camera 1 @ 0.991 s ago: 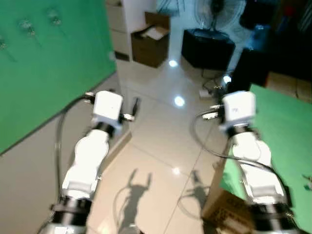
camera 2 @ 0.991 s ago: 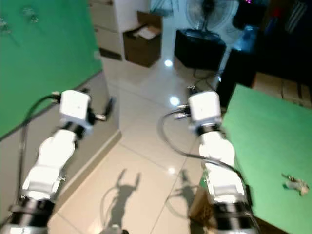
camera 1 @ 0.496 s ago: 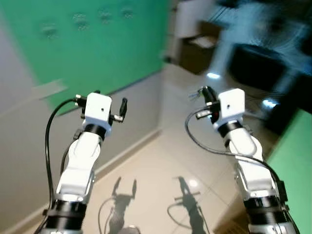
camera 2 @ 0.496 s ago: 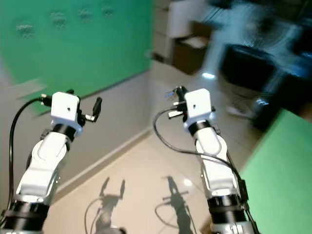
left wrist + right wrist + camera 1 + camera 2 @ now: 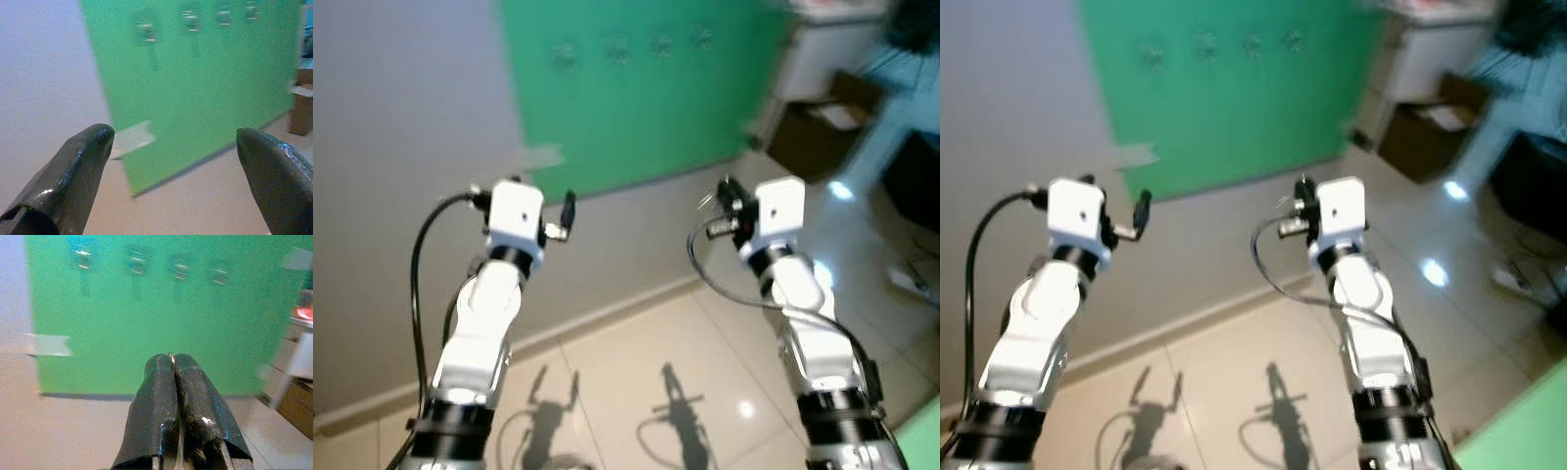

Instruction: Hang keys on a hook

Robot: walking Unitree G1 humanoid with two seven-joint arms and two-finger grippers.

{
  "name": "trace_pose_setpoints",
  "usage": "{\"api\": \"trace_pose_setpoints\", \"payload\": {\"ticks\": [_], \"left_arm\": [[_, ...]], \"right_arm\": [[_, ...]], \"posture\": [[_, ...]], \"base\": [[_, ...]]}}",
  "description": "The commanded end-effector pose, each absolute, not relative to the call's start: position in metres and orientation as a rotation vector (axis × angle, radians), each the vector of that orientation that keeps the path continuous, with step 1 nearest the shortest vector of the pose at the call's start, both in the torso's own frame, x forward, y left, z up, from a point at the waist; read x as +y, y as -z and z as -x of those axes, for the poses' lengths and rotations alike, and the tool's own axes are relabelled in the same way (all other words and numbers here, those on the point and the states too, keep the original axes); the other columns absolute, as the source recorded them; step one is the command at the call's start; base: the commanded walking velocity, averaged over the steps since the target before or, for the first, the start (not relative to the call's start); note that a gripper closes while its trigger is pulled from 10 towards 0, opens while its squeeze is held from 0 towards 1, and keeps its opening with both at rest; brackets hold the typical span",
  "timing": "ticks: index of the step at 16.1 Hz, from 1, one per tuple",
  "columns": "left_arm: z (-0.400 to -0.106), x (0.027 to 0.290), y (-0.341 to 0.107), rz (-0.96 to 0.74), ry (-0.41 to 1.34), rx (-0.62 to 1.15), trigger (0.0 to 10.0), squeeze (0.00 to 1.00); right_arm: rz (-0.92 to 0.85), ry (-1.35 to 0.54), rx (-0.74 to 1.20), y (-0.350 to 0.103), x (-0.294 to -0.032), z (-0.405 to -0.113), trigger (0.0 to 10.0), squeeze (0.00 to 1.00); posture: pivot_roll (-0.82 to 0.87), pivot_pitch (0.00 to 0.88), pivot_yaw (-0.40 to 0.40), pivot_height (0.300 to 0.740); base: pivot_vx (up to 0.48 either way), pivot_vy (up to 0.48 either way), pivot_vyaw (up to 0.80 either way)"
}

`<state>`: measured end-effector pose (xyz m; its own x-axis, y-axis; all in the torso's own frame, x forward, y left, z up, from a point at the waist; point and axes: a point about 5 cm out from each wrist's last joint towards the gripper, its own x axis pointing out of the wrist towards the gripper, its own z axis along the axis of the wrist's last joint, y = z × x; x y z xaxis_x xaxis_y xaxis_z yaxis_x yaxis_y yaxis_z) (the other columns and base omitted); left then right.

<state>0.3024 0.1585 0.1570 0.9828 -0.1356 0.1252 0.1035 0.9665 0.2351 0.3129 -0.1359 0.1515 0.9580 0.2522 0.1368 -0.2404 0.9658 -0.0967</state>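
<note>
A green board (image 5: 636,98) hangs on the grey wall ahead, with a row of several small metal hooks (image 5: 612,47) near its top. My right gripper (image 5: 173,362) is raised in front of the board, well short of it. It is shut, and a thin sliver of metal key ring (image 5: 171,354) shows between its fingertips; the rest of the keys is hidden. In the head view a pale loop (image 5: 708,203) hangs beside the right gripper (image 5: 729,191). My left gripper (image 5: 176,142) is held up at the same height, open and holding nothing.
A strip of pale tape (image 5: 540,157) sticks to the wall at the board's left edge. A brown cardboard box (image 5: 822,132) and a white cabinet (image 5: 822,49) stand to the right. The glossy tiled floor (image 5: 636,372) meets the wall at a baseboard.
The whole view has swung left, so the green board now lies ahead instead of to the side. Both arms keep the same raised pose; the right gripper stays shut.
</note>
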Motion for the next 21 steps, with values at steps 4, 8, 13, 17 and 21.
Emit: {"api": "trace_pose_setpoints", "payload": {"ticks": [4,8,13,17,21], "left_arm": [[-0.304,0.160,-0.161,-0.250,0.132,-0.147,10.0,0.00],[-0.301,0.161,-0.158,-0.242,0.137,-0.135,10.0,0.00],[-0.299,0.164,-0.154,-0.220,0.077,-0.123,10.0,0.00],[-0.296,0.169,-0.151,-0.210,0.036,-0.119,10.0,0.00],[-0.302,0.172,-0.154,-0.235,0.008,-0.128,10.0,0.00]], "right_arm": [[0.076,-0.274,-0.157,-0.154,-0.132,-0.314,10.0,0.00],[0.074,-0.300,-0.161,-0.153,-0.129,-0.313,10.0,0.00],[0.079,-0.347,-0.159,-0.153,-0.121,-0.317,10.0,0.00],[0.030,-0.350,-0.168,-0.155,-0.119,-0.322,10.0,0.00],[0.026,-0.347,-0.183,-0.157,-0.119,-0.325,10.0,0.00]], "posture": [[0.00,0.000,-0.022,0.740],[0.01,0.000,-0.030,0.740],[0.02,0.000,-0.065,0.740],[0.04,0.000,-0.090,0.740],[0.03,0.000,-0.078,0.740]], "base": [[0.352,0.000,0.80],[0.350,0.000,0.80],[0.348,0.000,0.80],[0.000,0.000,0.17],[0.000,-0.154,0.00]]}}
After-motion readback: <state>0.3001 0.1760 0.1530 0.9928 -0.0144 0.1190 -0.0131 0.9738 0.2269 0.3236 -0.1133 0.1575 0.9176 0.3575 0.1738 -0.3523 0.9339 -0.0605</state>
